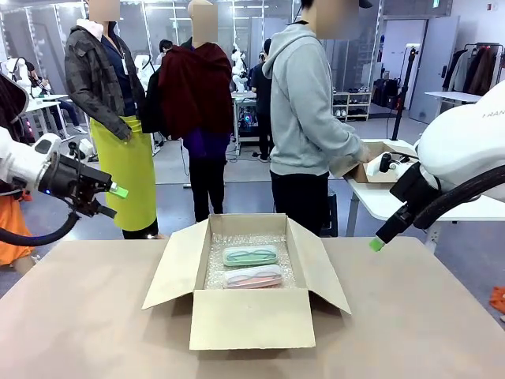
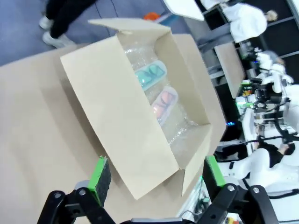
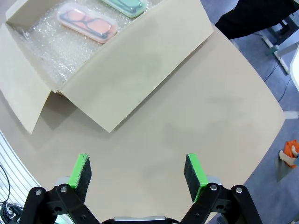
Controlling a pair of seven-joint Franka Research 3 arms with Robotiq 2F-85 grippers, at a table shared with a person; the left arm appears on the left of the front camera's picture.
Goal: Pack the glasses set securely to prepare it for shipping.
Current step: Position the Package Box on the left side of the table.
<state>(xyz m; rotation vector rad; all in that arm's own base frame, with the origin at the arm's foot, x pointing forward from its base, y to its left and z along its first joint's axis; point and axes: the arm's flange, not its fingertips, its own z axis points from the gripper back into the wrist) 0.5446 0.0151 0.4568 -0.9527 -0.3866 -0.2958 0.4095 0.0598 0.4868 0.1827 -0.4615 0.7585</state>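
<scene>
The glasses set lies side by side on bubble wrap inside an open brown cardboard box [image 1: 251,317] at the table's middle. It is a mint-green case [image 1: 249,255] farther back and a pinkish-red case [image 1: 252,276] nearer the front. My left gripper [image 1: 113,200] hovers open above the table's left edge, well clear of the box. In the left wrist view the gripper [image 2: 156,173] looks down on the box [image 2: 117,116], the mint case [image 2: 150,74] and the pink case [image 2: 163,101]. My right gripper [image 1: 379,241] hangs open right of the box. Its own view shows it [image 3: 136,170] over bare table, with the pink case [image 3: 87,21] and the mint case [image 3: 126,5] beyond.
All four box flaps [image 1: 175,267] stand spread outward. A person in a grey hoodie [image 1: 309,103] stands behind the table, turned toward a white side table [image 1: 394,201] carrying another cardboard box [image 1: 377,150]. Bare tabletop [image 1: 87,316] surrounds the open box.
</scene>
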